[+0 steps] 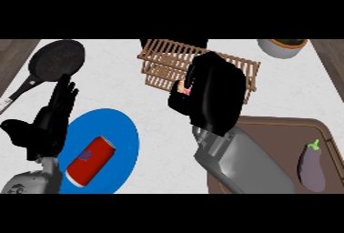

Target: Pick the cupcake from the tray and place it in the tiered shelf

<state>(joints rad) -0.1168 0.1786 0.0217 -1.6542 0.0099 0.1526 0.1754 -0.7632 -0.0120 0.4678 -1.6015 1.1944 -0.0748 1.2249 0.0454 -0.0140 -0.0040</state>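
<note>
Carrying the cupcake [183, 89] is the step in hand: only a pink sliver of it is seen, enclosed at the left edge of the right hand [211, 93], whose fingers are curled round it. The load is held over the near edge of the wooden tiered shelf [164, 63], with the brown tray [282, 125] behind the wrist, an eggplant [311, 164] lying on it. The cupcake should be kept upright and lowered onto the slats beyond the fingertips before the fingers are opened. The left hand [57, 116] is seen resting, fingers straight, just beside the blue plate [124, 132] bearing a red can [91, 160].
</note>
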